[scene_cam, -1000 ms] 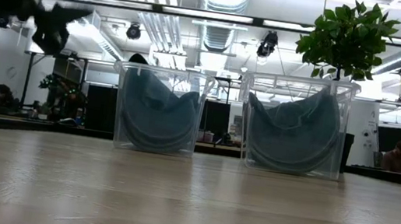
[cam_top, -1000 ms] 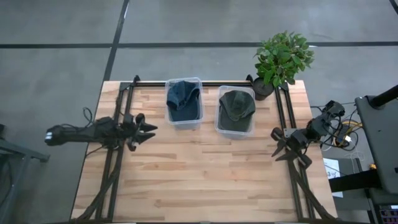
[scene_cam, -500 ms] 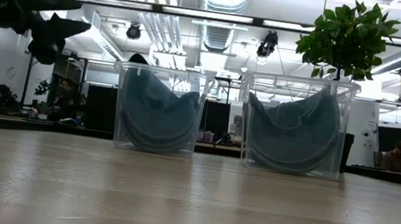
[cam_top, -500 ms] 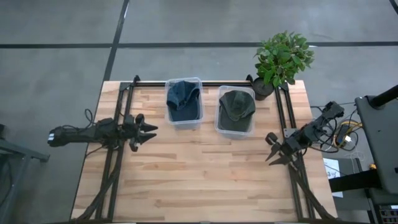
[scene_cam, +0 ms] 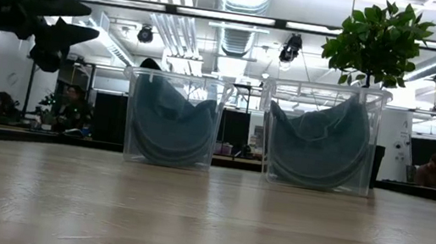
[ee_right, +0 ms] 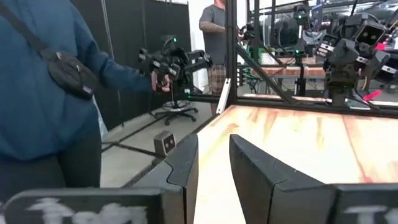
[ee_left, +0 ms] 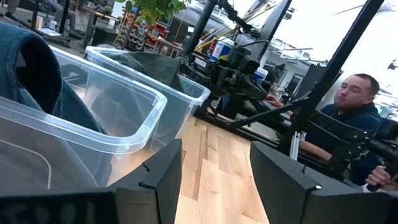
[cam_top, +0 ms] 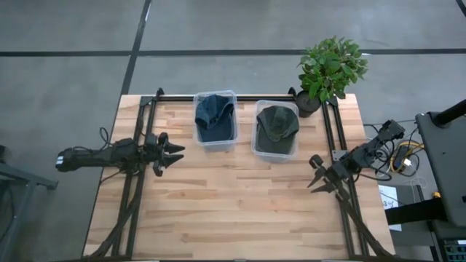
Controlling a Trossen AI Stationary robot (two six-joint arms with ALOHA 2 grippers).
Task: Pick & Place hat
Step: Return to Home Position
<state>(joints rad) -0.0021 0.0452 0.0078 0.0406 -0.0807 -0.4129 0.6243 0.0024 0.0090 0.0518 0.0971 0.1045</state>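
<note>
I counted two arms, two transparent bins, two caps that I could see and one potted plant [cam_top: 331, 65] on the wooden table [cam_top: 233, 211]. Whether more caps lay under the top ones, I could not tell.

The left transparent bin [cam_top: 216, 145] and the right transparent bin [cam_top: 274, 156] stood side by side near the table's far edge, just apart, with the plant at the far right corner beside the right one. Each bin held a cap.

The blue-gray cap [cam_top: 213, 115] in the left bin was slate-coloured, soft and crumpled. In the low view it curved like a bowl against the clear walls. The dark olive-gray cap [cam_top: 277, 125] in the right bin lay crown up and filled most of its bin.

The left gripper [cam_top: 173, 154] hung over the table's left side, near the left bin but not touching it, fingers spread and holding nothing. The right gripper [cam_top: 314, 175] hung over the right side, well short of the bins, also released and empty.
</note>
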